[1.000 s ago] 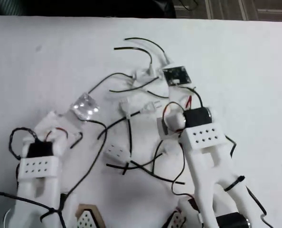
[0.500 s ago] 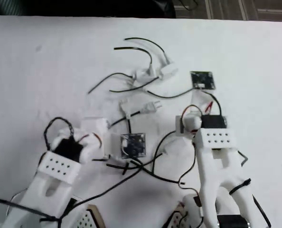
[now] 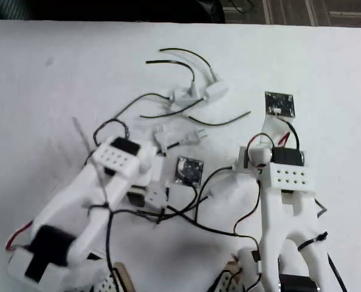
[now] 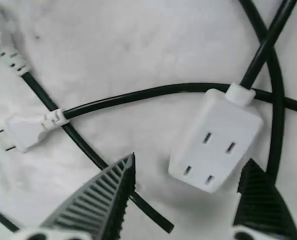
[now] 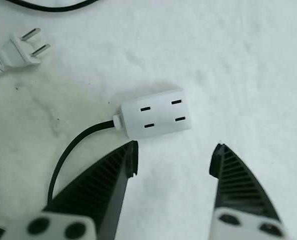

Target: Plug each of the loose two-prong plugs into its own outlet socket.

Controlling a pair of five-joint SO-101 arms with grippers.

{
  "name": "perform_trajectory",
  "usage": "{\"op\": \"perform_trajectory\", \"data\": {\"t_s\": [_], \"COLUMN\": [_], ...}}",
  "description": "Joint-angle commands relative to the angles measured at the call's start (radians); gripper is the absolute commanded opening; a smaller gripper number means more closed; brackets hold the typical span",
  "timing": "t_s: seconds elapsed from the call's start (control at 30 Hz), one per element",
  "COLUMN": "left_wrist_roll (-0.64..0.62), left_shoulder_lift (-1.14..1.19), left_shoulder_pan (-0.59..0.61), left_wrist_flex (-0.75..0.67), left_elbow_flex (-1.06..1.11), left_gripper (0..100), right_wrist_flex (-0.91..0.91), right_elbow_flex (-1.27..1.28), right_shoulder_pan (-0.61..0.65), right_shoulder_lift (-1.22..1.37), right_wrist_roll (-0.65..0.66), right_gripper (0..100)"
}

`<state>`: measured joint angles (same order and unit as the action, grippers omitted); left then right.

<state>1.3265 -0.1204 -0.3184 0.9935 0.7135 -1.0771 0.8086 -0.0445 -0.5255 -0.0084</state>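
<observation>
My left gripper (image 4: 188, 165) is open, its fingertips on either side of the near end of a white outlet socket (image 4: 216, 145) on a black cord. This socket (image 3: 151, 196) lies at the table's middle, beside the left arm (image 3: 116, 159). A loose two-prong plug (image 4: 23, 132) lies farther off. My right gripper (image 5: 173, 155) is open above the table, with a second white socket (image 5: 153, 119) just beyond its fingertips and untouched. Another loose plug (image 5: 16, 50) lies past it. A plug (image 3: 195, 137) rests between the arms. The right arm (image 3: 287, 179) stands at the right.
Black cords (image 3: 186, 216) cross in a tangle between the arms near the front. A third white socket (image 3: 215, 91) and a white plug (image 3: 183, 95) lie close together at the back. Bare white table (image 3: 53, 79) stretches to the far left and far right.
The left arm has swung from the front left to the table's middle, over the socket. The right arm has shifted to the right, away from the middle.
</observation>
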Motion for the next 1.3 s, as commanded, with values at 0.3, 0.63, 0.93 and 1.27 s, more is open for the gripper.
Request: {"op": "perform_trajectory", "data": {"t_s": [0.3,0.63,0.93,1.27], "left_wrist_roll": [0.02,0.012,-0.272,-0.582], "left_shoulder_lift": [0.133,0.116,0.111,0.11], "left_shoulder_pan": [-0.047,-0.047,-0.039,-0.018], "left_wrist_flex": [-0.017,-0.008,0.051,0.138], "left_elbow_flex": [-0.112,-0.103,-0.103,-0.104], "left_gripper": [33,22,16,16], "right_wrist_flex": [0.007,0.012,0.008,0.007], "right_elbow_flex": [-0.025,-0.028,-0.028,-0.023], "right_shoulder_pan": [-0.012,-0.056,-0.058,-0.058], "right_shoulder_lift": [-0.031,-0.031,-0.031,-0.031], "right_wrist_roll": [0.0,0.0,0.0,0.0], "right_gripper": [23.4,23.3,23.3,23.3]}}
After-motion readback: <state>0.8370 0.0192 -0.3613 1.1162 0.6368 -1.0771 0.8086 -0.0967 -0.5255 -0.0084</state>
